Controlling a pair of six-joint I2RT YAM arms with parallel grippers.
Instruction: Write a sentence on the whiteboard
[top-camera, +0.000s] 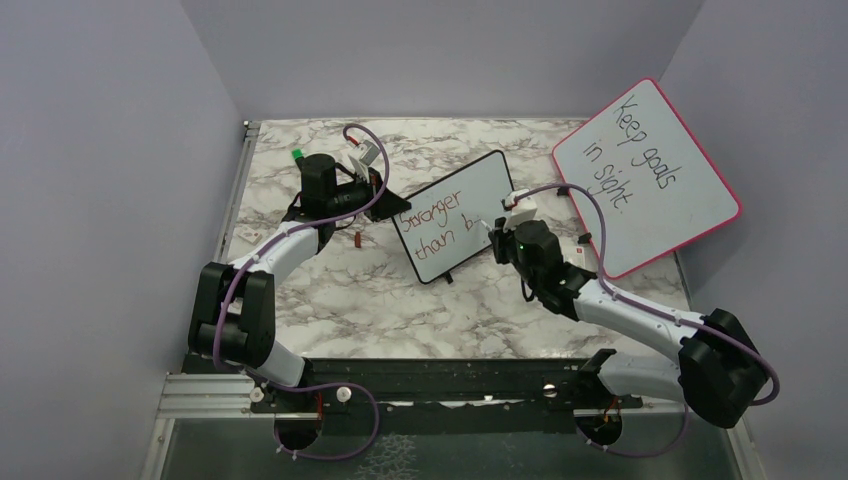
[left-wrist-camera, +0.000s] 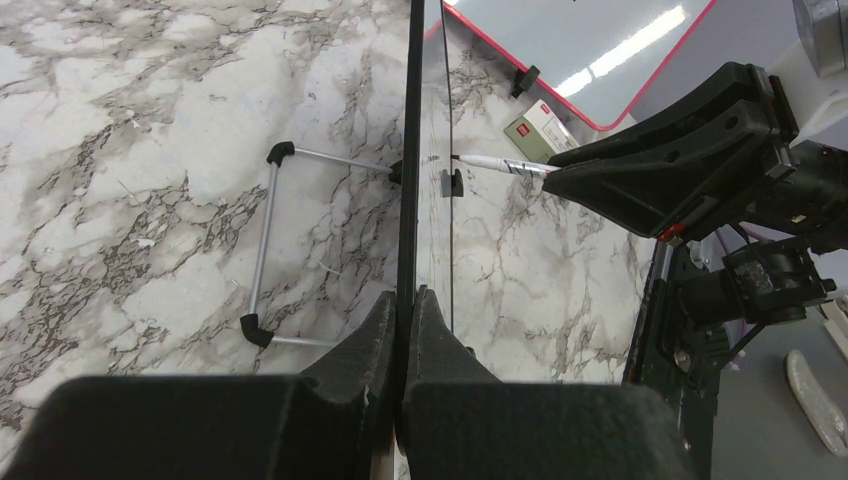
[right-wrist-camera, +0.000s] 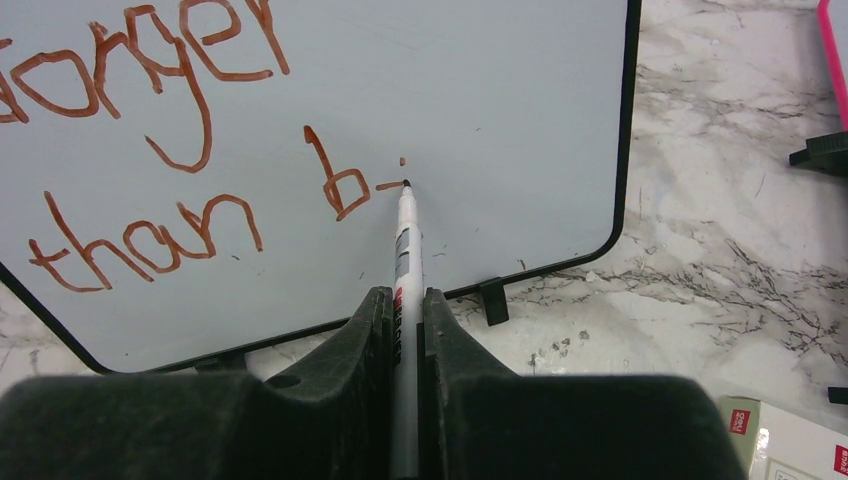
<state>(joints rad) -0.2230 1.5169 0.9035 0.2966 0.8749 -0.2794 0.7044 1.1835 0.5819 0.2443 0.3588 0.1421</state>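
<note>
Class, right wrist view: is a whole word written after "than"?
No, only a "b" and a short dash follow it on the whiteboard.

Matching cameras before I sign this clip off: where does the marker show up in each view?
Top external: the marker sits right of centre, tip on the whiteboard's lower line.
Left wrist: marker in the upper middle, pointing left at the edge-on whiteboard.
Right wrist: marker at centre, tip just after the "b".
Shared landmark: the black-framed whiteboard.
</note>
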